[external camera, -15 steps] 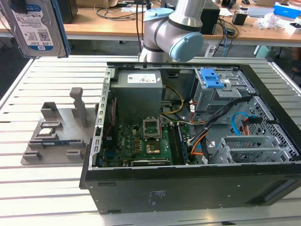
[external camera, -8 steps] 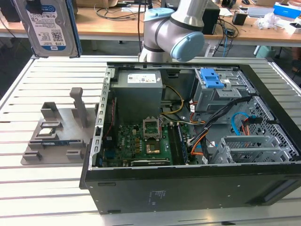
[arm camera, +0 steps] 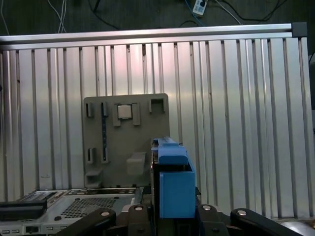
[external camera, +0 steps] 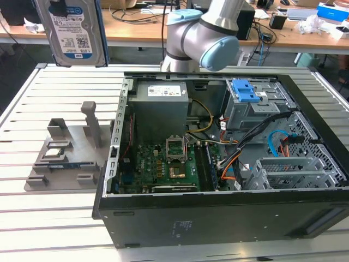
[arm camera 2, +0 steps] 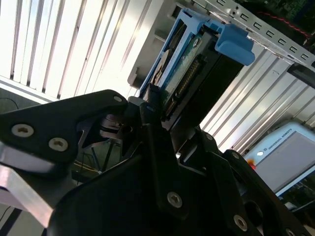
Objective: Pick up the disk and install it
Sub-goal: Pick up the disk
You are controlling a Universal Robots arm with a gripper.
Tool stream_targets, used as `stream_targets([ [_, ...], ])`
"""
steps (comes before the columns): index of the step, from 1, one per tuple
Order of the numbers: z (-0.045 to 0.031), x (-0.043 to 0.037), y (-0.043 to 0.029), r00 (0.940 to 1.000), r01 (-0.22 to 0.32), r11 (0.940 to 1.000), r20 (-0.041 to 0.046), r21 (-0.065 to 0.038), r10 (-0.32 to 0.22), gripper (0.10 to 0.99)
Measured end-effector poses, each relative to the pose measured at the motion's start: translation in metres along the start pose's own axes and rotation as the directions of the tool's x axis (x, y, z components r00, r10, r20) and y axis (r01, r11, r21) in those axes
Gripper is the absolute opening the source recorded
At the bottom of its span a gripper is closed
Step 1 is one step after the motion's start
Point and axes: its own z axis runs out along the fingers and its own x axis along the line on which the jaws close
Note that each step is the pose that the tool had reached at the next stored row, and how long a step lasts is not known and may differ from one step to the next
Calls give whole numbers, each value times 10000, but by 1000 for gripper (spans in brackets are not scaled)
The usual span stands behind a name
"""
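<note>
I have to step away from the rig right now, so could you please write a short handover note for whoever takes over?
Gripper: shut on the disk, gripping it at one end of its blue frame.
Disk: held upright in the air, clear of the slatted table, to the exterior view's left of the open computer case and near the grey fixture tray.
Done: the disk is picked up.
Left: installation; the disk is not in the case.
</note>
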Motion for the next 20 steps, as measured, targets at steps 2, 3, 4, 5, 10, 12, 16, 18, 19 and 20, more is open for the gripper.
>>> stream_targets([
  [2,-4,-5,-93,10000,-1,10000,0,-1,1,361],
  [3,-6,-6,-132,10000,0,10000,0,-1,0,361],
  [4,-8,-8,-171,10000,0,10000,-1,-1,0,361],
  [5,-8,-10,-200,10000,1,10000,0,0,-1,361],
  [10,-16,-18,-377,10000,1,10000,-1,-1,-1,361],
  [12,-20,-22,-455,10000,-1,10000,0,0,1,361],
  [16,-26,-29,-599,10000,0,10000,-1,-1,0,361],
  [18,-29,-33,-682,10000,-1,10000,0,0,1,361],
  [19,-31,-35,-731,10000,1,10000,0,-1,-1,361],
  [20,-34,-38,-789,10000,-1,10000,-1,-1,1,361],
])
